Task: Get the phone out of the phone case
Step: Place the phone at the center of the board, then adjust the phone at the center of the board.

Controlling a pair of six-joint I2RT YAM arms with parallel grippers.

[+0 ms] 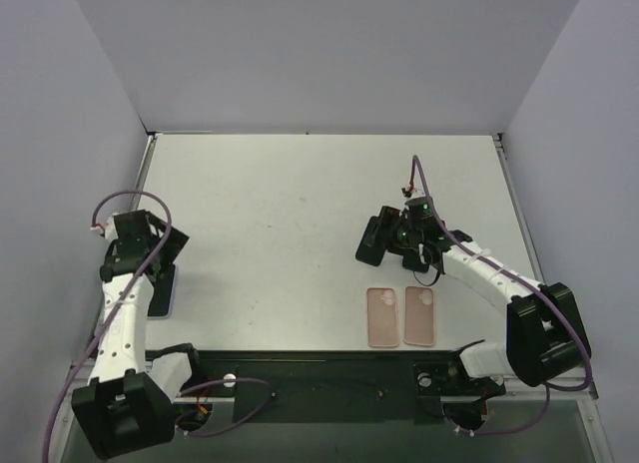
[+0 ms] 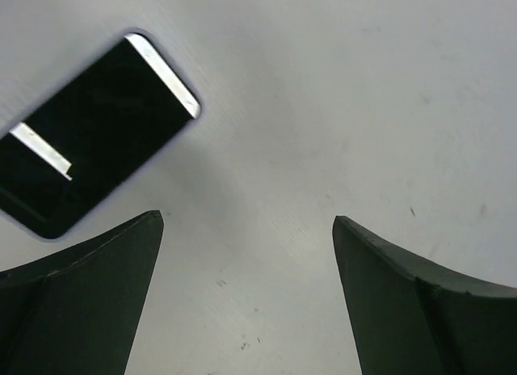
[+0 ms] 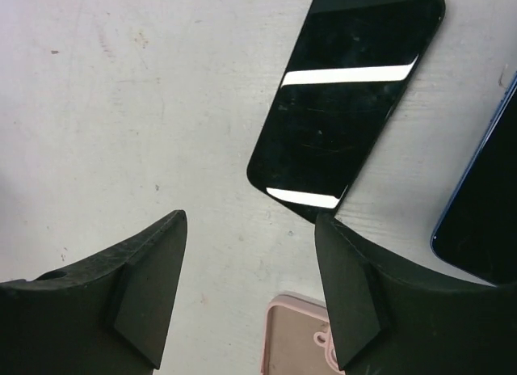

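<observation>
A black-screened phone (image 2: 97,136) with a pale lilac rim, seemingly a case, lies flat on the table at the far left (image 1: 164,291). My left gripper (image 2: 247,220) is open and empty, hovering above the table just beside it (image 1: 158,248). My right gripper (image 3: 250,221) is open and empty over bare table (image 1: 401,245). A bare black phone (image 3: 347,100) lies just beyond its fingertips (image 1: 376,239). A second phone with a blue rim (image 3: 485,201) lies to its right, cut off by the frame edge.
Two empty pink cases (image 1: 380,316) (image 1: 420,314) lie side by side near the front edge, inner side up. One corner of a pink case (image 3: 299,343) shows below my right fingers. Grey walls stand around the white table (image 1: 300,204).
</observation>
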